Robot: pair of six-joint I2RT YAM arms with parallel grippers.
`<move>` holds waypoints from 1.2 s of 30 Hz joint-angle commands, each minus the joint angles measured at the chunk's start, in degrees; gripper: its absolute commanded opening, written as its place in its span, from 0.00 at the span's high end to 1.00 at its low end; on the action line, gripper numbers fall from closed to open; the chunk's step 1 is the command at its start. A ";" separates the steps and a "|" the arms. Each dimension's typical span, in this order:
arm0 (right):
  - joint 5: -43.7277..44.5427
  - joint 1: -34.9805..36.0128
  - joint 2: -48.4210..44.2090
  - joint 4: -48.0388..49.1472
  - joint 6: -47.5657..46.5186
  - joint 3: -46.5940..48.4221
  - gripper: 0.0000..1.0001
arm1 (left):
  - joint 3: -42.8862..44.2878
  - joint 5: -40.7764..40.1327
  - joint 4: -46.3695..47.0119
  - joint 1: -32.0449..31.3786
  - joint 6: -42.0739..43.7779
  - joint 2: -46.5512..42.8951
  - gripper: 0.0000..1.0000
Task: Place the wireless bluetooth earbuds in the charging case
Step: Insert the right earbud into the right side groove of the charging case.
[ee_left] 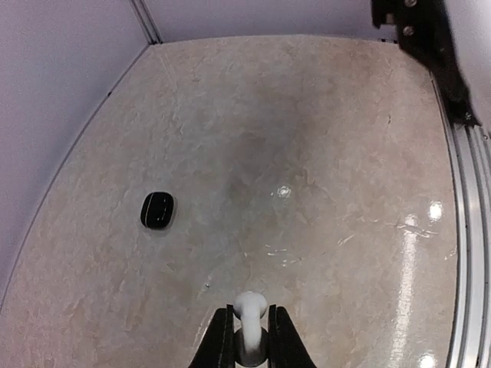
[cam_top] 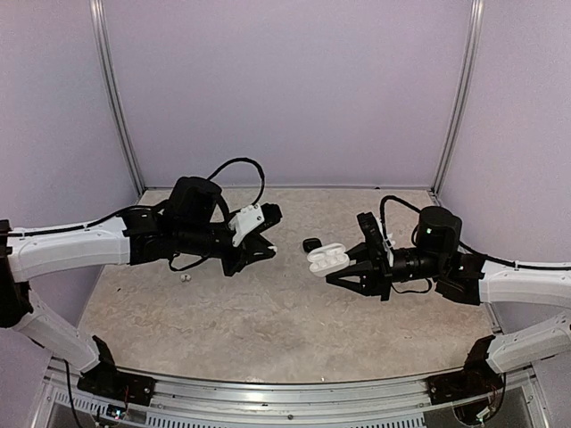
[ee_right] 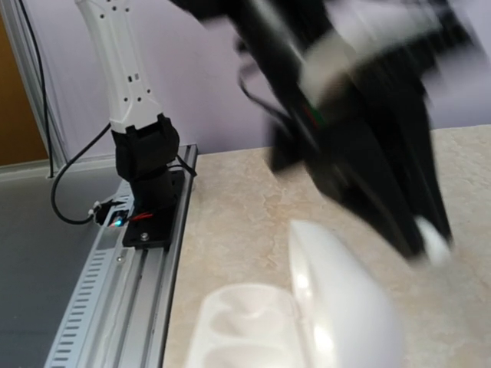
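Observation:
My left gripper is shut on a white earbud, whose rounded head sticks out past the fingertips. In the top view this gripper hangs over the middle of the table, pointing right toward the case. The white charging case has its lid open and sits at the tips of my right gripper, which is shut on it. In the right wrist view the case's empty wells and raised lid fill the foreground and hide my own fingers. The left gripper looms blurred behind, the earbud at its tip.
A small black rounded case-like object lies on the table between the two grippers, slightly behind them. A tiny white piece lies on the table under the left arm. Purple walls enclose the table and a metal rail runs along the near edge.

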 commanded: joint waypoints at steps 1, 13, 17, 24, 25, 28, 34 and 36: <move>-0.83 -0.44 0.26 2.08 -1.80 0.04 0.98 | 3.82 3.59 -6.03 -4.04 -2.55 -7.59 0.89; -2.28 2.43 6.09 8.67 -2.30 0.90 0.99 | 16.96 0.83 -15.10 -17.20 -7.91 -7.23 0.88; -1.25 3.42 7.59 9.45 -2.11 1.68 0.99 | 19.41 0.89 -16.43 -18.63 -9.33 -3.65 0.88; -0.67 4.65 9.16 11.36 -0.73 2.06 1.00 | 20.18 0.33 -16.16 -19.65 -9.67 -0.49 0.87; -0.66 4.75 9.37 11.81 -0.41 2.06 1.00 | 20.35 -0.06 -16.15 -19.68 -9.68 -0.21 0.87; -0.66 5.14 10.00 13.69 1.15 1.90 1.00 | 20.40 -1.15 -15.99 -19.70 -9.59 0.83 0.87; -0.13 6.22 10.92 15.48 2.18 1.62 1.00 | 20.82 -2.87 -16.05 -19.74 -9.67 2.31 0.87; -0.13 6.42 11.04 16.30 2.71 1.39 1.00 | 20.83 -3.57 -16.14 -19.70 -9.58 2.64 0.87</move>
